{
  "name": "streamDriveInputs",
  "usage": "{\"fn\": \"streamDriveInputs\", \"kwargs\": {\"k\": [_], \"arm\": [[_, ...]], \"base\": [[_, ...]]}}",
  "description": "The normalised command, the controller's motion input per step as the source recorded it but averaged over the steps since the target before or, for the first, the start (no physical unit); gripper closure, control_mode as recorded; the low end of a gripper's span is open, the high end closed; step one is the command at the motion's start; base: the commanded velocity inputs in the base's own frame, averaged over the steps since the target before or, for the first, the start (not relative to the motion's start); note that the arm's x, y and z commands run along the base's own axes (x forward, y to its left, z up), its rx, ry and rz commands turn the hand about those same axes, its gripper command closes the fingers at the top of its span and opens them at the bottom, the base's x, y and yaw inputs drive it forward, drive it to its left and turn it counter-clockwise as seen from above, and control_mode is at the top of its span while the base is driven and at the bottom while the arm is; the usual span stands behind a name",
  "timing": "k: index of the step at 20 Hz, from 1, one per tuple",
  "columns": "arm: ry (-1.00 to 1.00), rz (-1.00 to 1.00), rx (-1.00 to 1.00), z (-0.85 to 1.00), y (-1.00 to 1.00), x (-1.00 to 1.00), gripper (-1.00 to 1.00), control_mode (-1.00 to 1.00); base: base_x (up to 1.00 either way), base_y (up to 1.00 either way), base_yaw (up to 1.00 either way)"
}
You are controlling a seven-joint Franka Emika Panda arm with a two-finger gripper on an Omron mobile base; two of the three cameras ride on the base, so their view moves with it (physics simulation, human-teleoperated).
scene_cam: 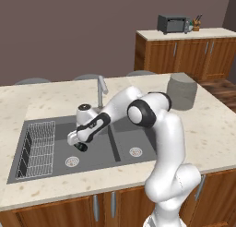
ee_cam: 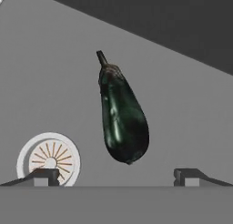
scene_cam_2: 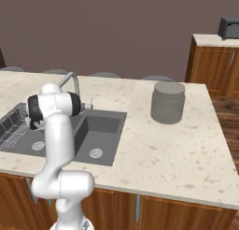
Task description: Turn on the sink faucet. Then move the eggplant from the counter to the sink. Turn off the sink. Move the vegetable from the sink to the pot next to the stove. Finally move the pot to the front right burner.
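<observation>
The eggplant point(ee_cam: 122, 118), dark and glossy with its stem pointing away, lies on the grey floor of the sink's left basin point(scene_cam: 50, 168). My gripper point(ee_cam: 118, 176) hangs low in that basin, just short of the eggplant's fat end. It is open, its fingertips point(ee_cam: 43, 175) spread wider than the vegetable, and nothing is held. In the left base view the gripper point(scene_cam: 81, 146) sits above the left drain point(scene_cam: 72, 161). The faucet point(scene_cam: 100, 90) stands behind the sink point(scene_cam_2: 105, 126) on the beige counter point(scene_cam_2: 163, 149). The pot and the stove are out of view.
A wire rack point(scene_cam: 39, 147) fills the left end of the left basin. A round metal drain point(ee_cam: 49, 158) lies close to my left fingertip. A grey ribbed cylinder point(scene_cam_2: 168, 102) stands on the counter right of the sink. A toaster oven point(scene_cam: 172, 24) sits on the far cabinet.
</observation>
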Motion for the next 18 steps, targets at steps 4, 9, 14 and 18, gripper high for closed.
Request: {"fn": "streamDriveInputs", "kwargs": {"k": [4, 9, 14, 18], "arm": [[0.00, -0.04, -0.03, -0.23, 0.01, 0.26, -1.00, -1.00], [0.00, -0.03, -0.01, -0.22, 0.03, 0.18, -1.00, -1.00], [0.00, -0.02, 0.00, -0.22, 0.01, 0.02, -1.00, -1.00], [0.00, -0.02, 0.00, -0.23, 0.00, 0.01, -1.00, -1.00]], "base": [[0.00, 0.00, 0.00], [0.00, 0.00, 0.00], [0.00, 0.00, 0.00], [0.00, 0.00, 0.00]]}}
